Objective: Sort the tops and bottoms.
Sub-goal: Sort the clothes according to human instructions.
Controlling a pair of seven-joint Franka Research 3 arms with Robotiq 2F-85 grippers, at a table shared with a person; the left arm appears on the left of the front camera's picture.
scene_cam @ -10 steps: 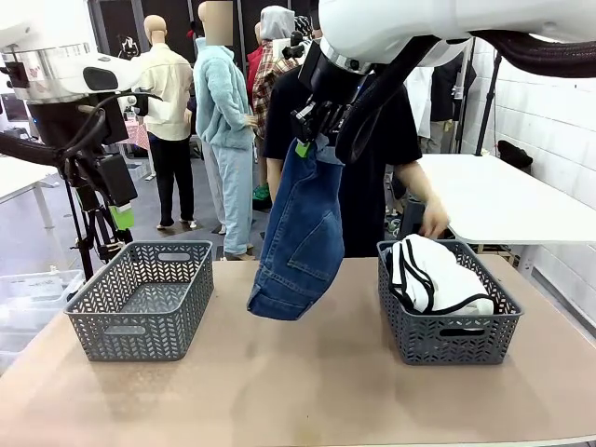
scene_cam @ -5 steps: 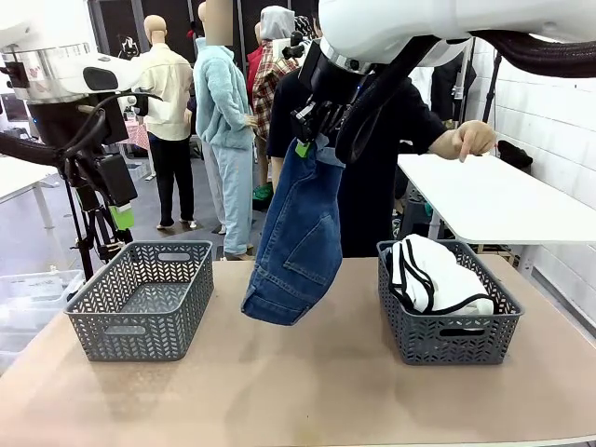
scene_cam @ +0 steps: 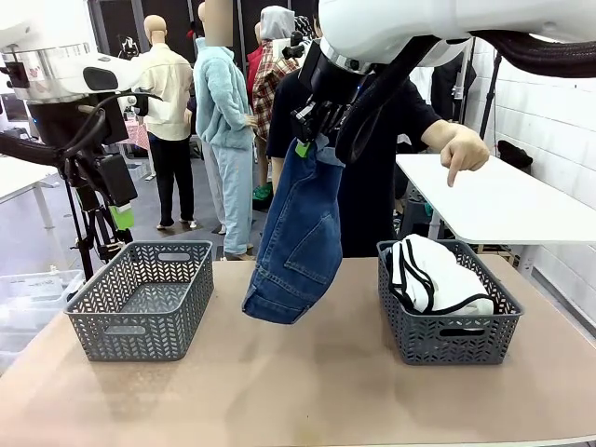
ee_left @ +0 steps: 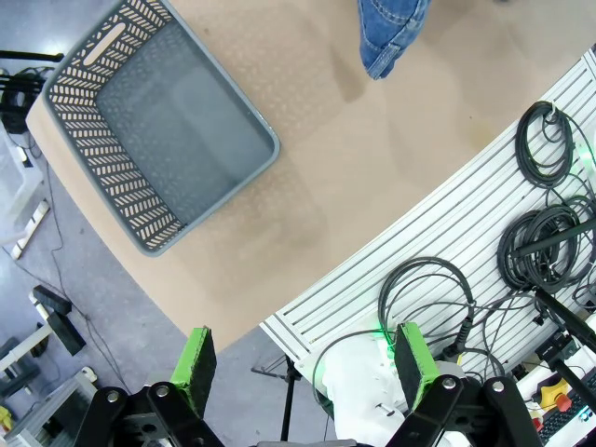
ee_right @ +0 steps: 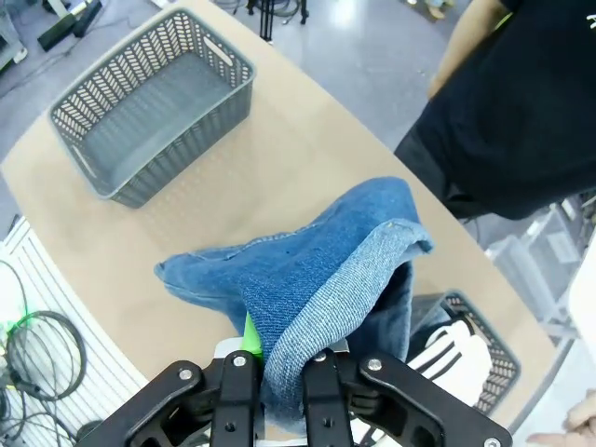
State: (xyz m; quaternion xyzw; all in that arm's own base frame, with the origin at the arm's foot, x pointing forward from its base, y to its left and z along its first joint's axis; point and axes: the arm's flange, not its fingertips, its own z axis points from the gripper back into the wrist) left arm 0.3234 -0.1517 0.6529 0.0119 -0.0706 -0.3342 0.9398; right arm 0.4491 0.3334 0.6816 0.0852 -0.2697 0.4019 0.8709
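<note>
You see two grey lattice baskets on the tan table; coiled cables below the left pincer.

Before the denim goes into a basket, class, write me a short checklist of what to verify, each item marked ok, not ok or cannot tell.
1. Right hand shut on the blue denim garment: ok.
2. Garment hanging clear of the table: ok.
3. Left basket empty: ok.
4. Right basket holds the white top, so denim stays out: ok.
5. Left hand open, off the drop path: ok.
6. Person's hand away from both baskets: ok.
</note>
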